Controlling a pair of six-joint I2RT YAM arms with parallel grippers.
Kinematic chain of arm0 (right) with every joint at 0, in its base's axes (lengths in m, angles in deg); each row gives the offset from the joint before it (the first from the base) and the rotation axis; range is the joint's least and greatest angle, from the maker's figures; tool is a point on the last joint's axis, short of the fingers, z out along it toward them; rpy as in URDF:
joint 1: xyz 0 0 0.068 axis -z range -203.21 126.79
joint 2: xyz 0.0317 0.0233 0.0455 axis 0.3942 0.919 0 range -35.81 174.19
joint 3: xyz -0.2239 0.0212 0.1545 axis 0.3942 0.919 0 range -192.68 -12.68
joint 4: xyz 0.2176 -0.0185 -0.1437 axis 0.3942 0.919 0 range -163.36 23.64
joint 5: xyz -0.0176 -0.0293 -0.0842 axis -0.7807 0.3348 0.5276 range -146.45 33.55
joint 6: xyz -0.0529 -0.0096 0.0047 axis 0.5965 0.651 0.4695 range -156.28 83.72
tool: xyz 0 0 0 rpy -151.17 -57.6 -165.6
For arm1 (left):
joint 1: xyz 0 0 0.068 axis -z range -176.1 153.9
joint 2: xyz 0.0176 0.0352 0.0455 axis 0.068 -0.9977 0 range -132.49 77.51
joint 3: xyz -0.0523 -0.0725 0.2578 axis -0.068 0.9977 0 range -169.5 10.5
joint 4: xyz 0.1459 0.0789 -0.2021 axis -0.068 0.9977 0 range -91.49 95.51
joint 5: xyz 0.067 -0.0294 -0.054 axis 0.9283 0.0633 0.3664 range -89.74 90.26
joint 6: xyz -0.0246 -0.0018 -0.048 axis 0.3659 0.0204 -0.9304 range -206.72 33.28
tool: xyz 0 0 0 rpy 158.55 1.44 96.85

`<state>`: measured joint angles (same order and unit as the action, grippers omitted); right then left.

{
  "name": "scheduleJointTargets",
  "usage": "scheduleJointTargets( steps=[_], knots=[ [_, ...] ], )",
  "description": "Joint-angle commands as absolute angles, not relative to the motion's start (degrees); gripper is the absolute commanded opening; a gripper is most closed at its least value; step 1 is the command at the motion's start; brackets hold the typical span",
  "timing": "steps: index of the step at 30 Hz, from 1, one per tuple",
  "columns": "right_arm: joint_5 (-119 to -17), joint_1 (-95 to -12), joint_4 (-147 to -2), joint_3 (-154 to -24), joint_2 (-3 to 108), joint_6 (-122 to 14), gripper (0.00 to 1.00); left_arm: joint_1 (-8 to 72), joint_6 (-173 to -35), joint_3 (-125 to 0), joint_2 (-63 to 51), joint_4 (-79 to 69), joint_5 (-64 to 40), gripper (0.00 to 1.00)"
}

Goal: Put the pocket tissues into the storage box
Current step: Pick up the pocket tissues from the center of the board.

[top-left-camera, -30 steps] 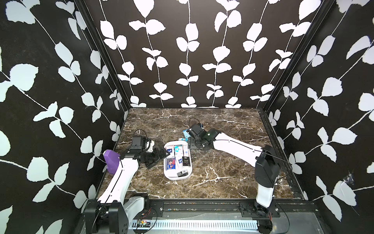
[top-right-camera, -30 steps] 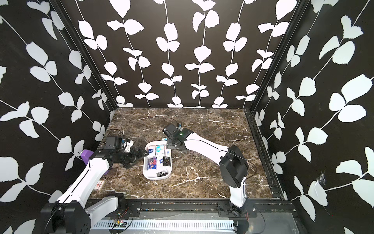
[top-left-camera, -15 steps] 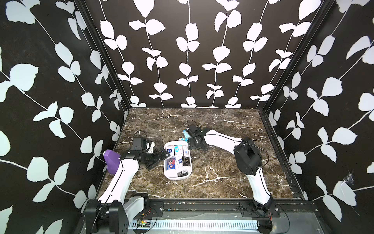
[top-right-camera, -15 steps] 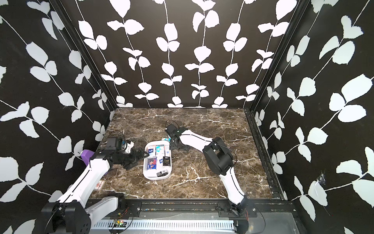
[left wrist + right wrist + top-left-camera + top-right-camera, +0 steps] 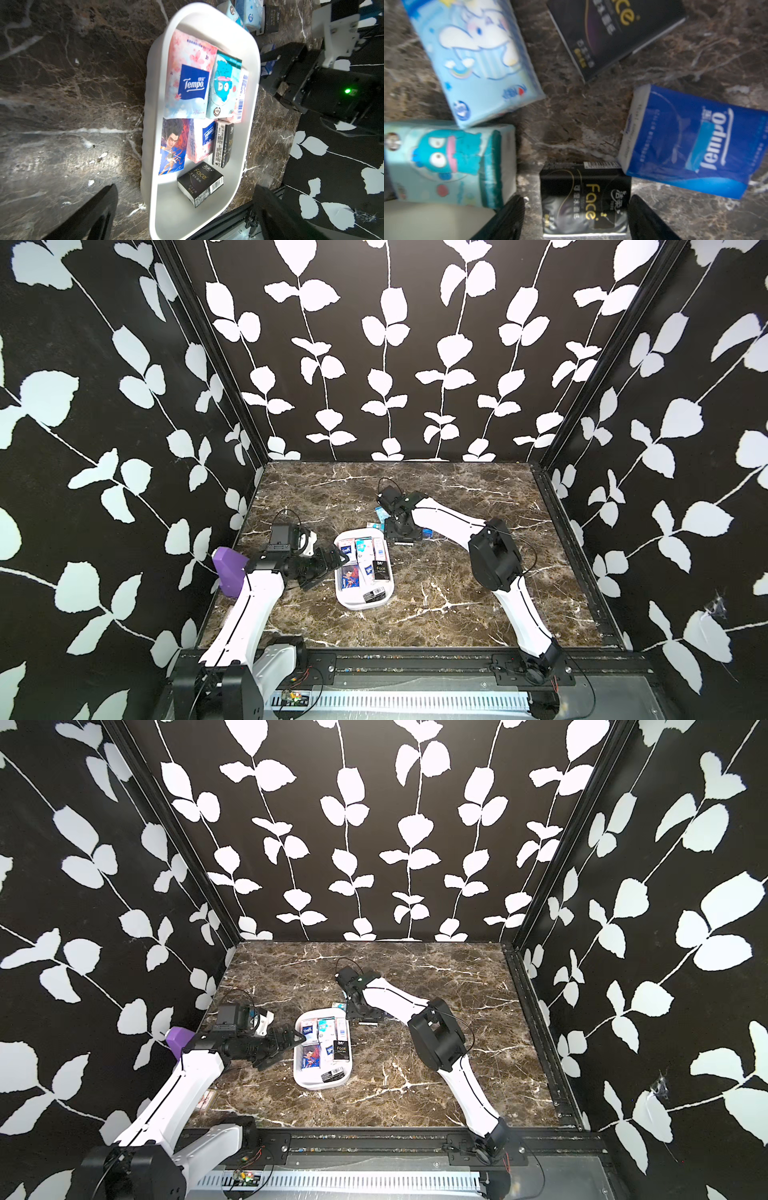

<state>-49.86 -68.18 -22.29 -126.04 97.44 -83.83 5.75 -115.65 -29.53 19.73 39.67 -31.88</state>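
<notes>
Several small rectangular pocket tissue packs (image 5: 188, 83) lie inside the white plastic oblong storage box (image 5: 252, 116); others lie on the brown marble surface (image 5: 436, 589) just past its far end. There my right tool (image 5: 576, 197) stands apart astride a black pack (image 5: 583, 209); my left tool (image 5: 185, 189) gapes beside the box.

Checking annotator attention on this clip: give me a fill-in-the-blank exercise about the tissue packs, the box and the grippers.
1. The right gripper's open jaws straddle a black pack printed with the word ____.
2. The storage box is coloured ____.
3. The dark blue Tempo pack lies outside the storage box, on the ____.
4. The left gripper, jaws open, holds ____.
Missing words: Face; white; table; nothing.
</notes>
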Motion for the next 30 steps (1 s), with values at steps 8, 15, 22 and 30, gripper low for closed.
scheduleJointTargets(
  steps=[8,15,22,30],
  knots=[
    [-48.73,-68.16,-19.57,-126.52,98.84,-84.27,0.73,5.94,-115.02,-29.66,22.39,41.88,-30.11,0.99],
    [-48.98,-67.86,-20.52,-124.65,98.80,-84.54,0.64,5.91,-114.34,-30.70,22.77,43.05,-29.72,0.99],
    [-47.49,-67.90,-19.61,-122.34,96.67,-86.24,0.77,5.89,-113.84,-30.85,24.74,44.89,-28.91,0.99],
    [-47.74,-67.77,-20.98,-120.17,96.81,-87.26,0.74,5.92,-114.09,-30.72,25.17,45.25,-28.74,0.99]
  ],
)
